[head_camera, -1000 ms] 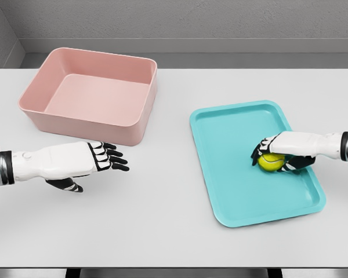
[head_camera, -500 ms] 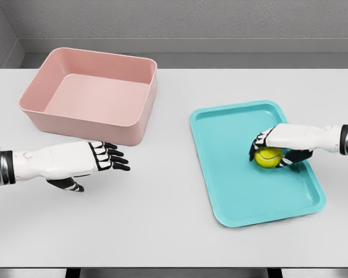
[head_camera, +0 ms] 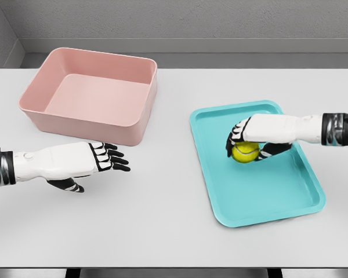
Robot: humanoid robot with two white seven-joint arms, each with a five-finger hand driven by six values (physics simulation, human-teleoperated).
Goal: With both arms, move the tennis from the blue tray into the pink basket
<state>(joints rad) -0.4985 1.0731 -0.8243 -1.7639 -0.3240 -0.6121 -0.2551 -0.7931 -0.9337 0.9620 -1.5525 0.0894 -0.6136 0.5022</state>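
Item: tennis ball [head_camera: 245, 152], over left half of blue tray [head_camera: 290, 200], clasped under right hand [head_camera: 243, 145]; left hand [head_camera: 101, 159] fingers spread, empty, near pink basket [head_camera: 122, 124] on table [head_camera: 174, 231]; step: carry; next: handover leftward.

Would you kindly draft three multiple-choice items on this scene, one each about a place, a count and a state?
1. Where is the tennis ball?
A. In the pink basket
B. Over the blue tray, in the right hand
C. On the bare table

2. How many containers stand on the table?
A. Two
B. Three
C. Four

3. What is the left hand doing?
A. Gripping the basket rim
B. Holding the ball
C. Open, holding nothing

Answers: 1 B, the right hand curls round the ball above the blue tray. 2 A, only the tray and the pink basket. 3 C, its fingers are spread.
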